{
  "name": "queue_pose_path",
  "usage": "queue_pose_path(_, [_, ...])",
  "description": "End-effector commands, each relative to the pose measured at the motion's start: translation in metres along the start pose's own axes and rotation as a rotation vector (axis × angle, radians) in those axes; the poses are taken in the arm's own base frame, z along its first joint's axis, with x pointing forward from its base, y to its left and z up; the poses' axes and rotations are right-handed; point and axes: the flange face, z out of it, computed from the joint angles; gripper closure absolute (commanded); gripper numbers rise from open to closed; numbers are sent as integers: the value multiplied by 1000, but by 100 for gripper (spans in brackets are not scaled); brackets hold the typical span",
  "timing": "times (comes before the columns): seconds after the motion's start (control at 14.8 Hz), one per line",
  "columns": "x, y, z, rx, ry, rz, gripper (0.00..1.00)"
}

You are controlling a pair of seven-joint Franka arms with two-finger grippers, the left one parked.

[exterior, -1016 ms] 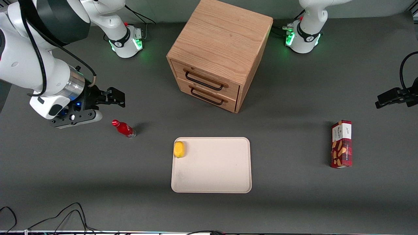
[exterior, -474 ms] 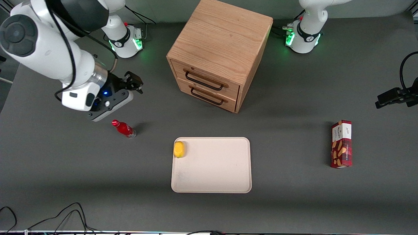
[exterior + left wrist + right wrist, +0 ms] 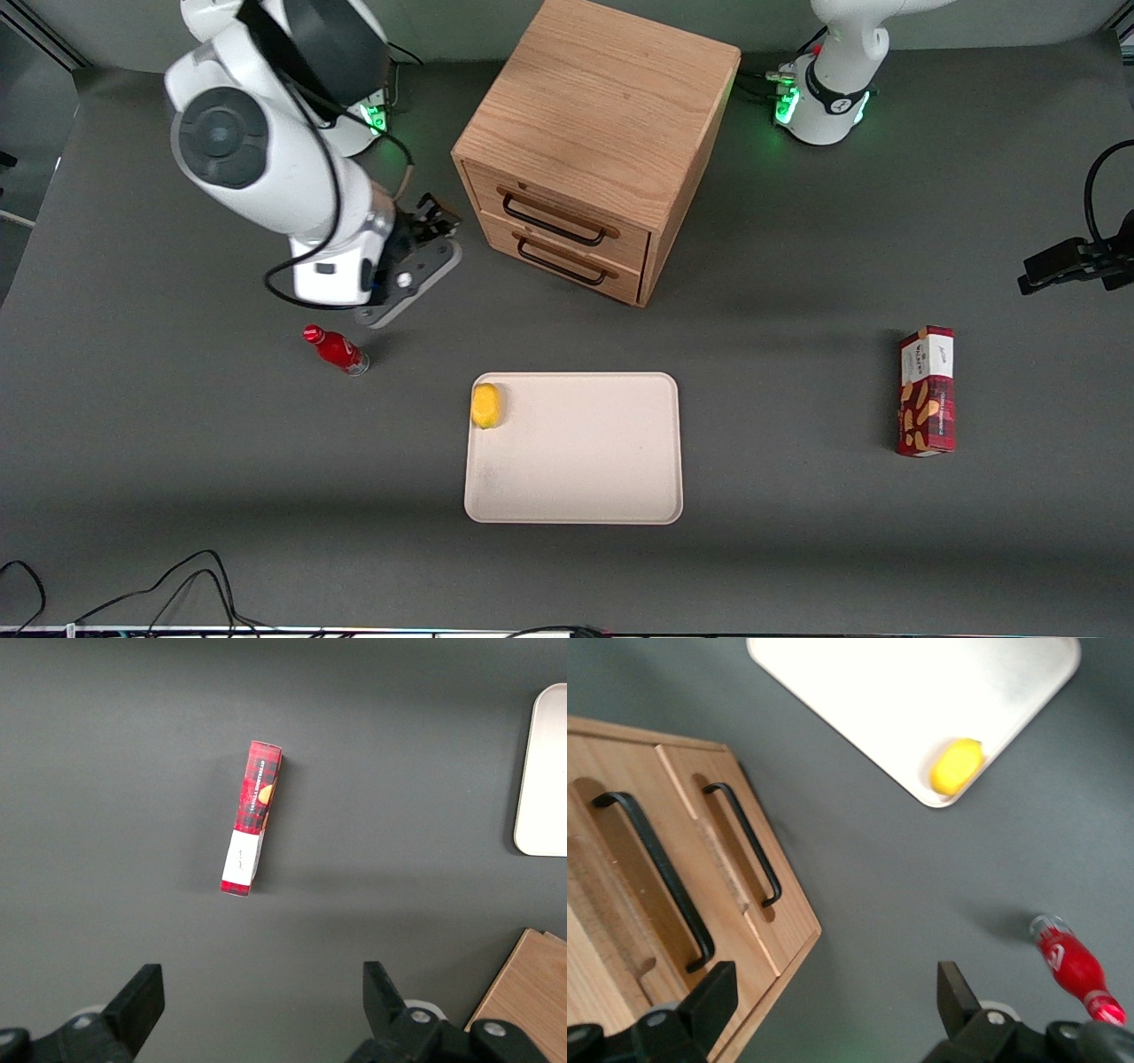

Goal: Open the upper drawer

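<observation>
Front view, upper middle of frame: oak cabinet [image 3: 602, 97] stands on the dark grey table [image 3: 797, 549], turned at a slant, two drawers on its front face. Upper drawer [image 3: 560, 206] is the topmost one, just under the cabinet top; front sits flush, shut. Its thin black wire handle [image 3: 554, 221] runs wide across the front. Lower drawer [image 3: 567, 257] directly below, also flush, with its own black handle. Gripper [image 3: 438, 217] hangs above the table just beside the cabinet, toward the working arm's end, roughly level with the drawer fronts in the frame, clear of both handles. Wrist view: the two fingers [image 3: 713, 997] stand wide apart with only bare table between them; nothing gripped. Same view shows the upper drawer [image 3: 620, 868] with its handle [image 3: 656, 881], the lower drawer beside it, nearer the table. Red bottle [image 3: 337, 350] stands upright on the table, nearer the front camera than the gripper. Cream tray [image 3: 576, 478] sits mid-frame, nearer the camera than the cabinet; a small yellow fruit [image 3: 485, 405] rests in one of its corners, the corner closest to the bottle. Red snack box [image 3: 927, 390] lies flat well off toward the parked arm's end.
</observation>
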Motion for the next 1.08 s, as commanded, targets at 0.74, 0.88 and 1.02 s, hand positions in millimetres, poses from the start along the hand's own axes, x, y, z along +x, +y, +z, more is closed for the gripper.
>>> queue_pose_path(0.74, [23,-89,98,52,-57,-358,0])
queue_pose_path(0.88, [21,-92,104,52,-66,-363,0])
queue_pose_path(1.02, [18,-104,116,52,-64,-380,0])
